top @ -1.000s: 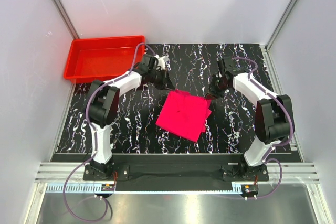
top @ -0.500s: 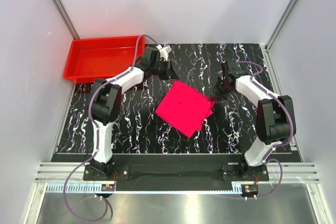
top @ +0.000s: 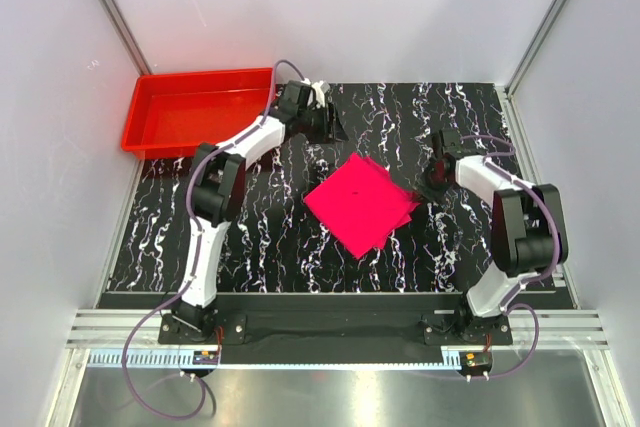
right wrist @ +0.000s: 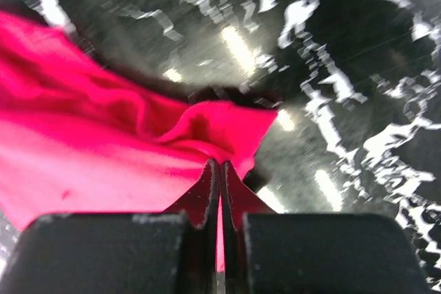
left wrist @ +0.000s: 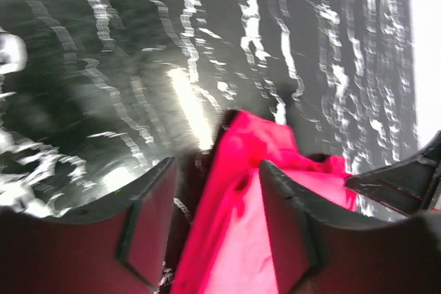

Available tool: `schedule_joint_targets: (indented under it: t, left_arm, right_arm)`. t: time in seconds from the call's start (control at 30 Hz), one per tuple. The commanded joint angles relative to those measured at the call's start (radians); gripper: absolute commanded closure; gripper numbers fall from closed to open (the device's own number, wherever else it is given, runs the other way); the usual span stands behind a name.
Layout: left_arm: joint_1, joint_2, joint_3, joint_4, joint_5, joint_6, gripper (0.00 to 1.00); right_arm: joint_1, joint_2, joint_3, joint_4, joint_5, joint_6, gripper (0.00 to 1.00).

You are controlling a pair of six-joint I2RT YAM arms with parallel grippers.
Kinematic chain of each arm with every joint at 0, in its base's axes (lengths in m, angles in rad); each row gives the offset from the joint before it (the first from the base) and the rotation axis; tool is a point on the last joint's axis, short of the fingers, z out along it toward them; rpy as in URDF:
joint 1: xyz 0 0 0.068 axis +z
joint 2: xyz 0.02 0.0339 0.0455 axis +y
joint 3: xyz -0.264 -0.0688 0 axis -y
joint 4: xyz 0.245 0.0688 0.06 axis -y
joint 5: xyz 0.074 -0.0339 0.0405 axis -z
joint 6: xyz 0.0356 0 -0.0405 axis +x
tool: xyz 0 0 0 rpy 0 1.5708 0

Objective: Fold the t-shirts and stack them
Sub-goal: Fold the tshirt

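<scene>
Found shirt (top: 360,205) mid-table, folded into a flat magenta diamond, rumpled at right corner. Saw fingers of right gripper (right wrist: 220,166) pressed together, pinching that corner; those of left gripper (left wrist: 219,164) spread, gripping nothing, beyond far corner. Noted bare table (top: 260,237) along every edge, tray (top: 135,117) far left, well apart.

The top camera looked steeply down on the whole table (top: 270,247) from far above. Each wrist camera sat close, facing just beyond its fingertips (right wrist: 200,197); all three shared the t-shirt (top: 360,205).
</scene>
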Motion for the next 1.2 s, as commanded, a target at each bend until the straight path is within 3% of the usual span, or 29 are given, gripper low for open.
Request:
schedule_joint_targets:
  t: [0.0, 0.1, 0.2, 0.23, 0.3, 0.4, 0.5, 0.67, 0.77, 0.9, 1.0, 1.03, 1.17]
  left_arm:
    - [0.007, -0.141, 0.039, -0.076, -0.148, 0.059, 0.41]
    - [0.004, -0.275, -0.064, -0.092, -0.157, 0.105, 0.40]
    - [-0.007, -0.353, -0.211, -0.054, -0.084, 0.108, 0.44]
    - [-0.012, -0.391, -0.256, -0.013, -0.058, 0.087, 0.45]
    - [-0.035, -0.412, -0.352, 0.021, 0.005, 0.076, 0.47]
    - [-0.070, -0.426, -0.424, 0.041, 0.050, 0.054, 0.51]
    - [-0.101, -0.427, -0.472, 0.099, 0.091, 0.018, 0.51]
    - [-0.099, -0.406, -0.529, 0.122, 0.106, -0.022, 0.59]
    - [-0.093, -0.436, -0.551, 0.133, 0.085, -0.010, 0.59]
    - [-0.088, -0.461, -0.554, 0.122, 0.088, -0.001, 0.57]
    - [-0.088, -0.459, -0.572, 0.134, 0.099, -0.007, 0.57]
    - [-0.088, -0.455, -0.578, 0.141, 0.109, -0.015, 0.57]
    - [-0.082, -0.435, -0.617, 0.185, 0.129, -0.044, 0.57]
  right_arm:
    - [-0.022, 0.033, 0.024, 0.025, 0.078, -0.001, 1.00]
    - [-0.038, 0.004, 0.009, -0.011, 0.135, -0.010, 1.00]
    - [-0.062, 0.009, -0.007, -0.012, 0.115, -0.024, 0.90]
    - [-0.068, 0.025, 0.002, -0.019, 0.106, -0.045, 0.80]
    - [-0.073, 0.096, 0.060, -0.050, 0.094, -0.081, 0.72]
    - [-0.073, 0.138, 0.135, -0.136, 0.104, -0.137, 0.69]
    - [-0.072, 0.075, 0.180, -0.212, 0.162, -0.186, 0.54]
    - [-0.073, -0.025, 0.321, -0.281, 0.082, -0.260, 0.50]
    - [-0.065, 0.025, 0.385, -0.214, -0.167, -0.276, 0.50]
    - [0.000, 0.165, 0.471, -0.118, -0.360, -0.220, 0.58]
    - [0.078, 0.251, 0.536, -0.039, -0.414, -0.176, 0.75]
    - [0.086, 0.291, 0.542, 0.019, -0.440, -0.129, 0.86]
    - [0.126, 0.389, 0.573, 0.146, -0.529, -0.030, 0.96]
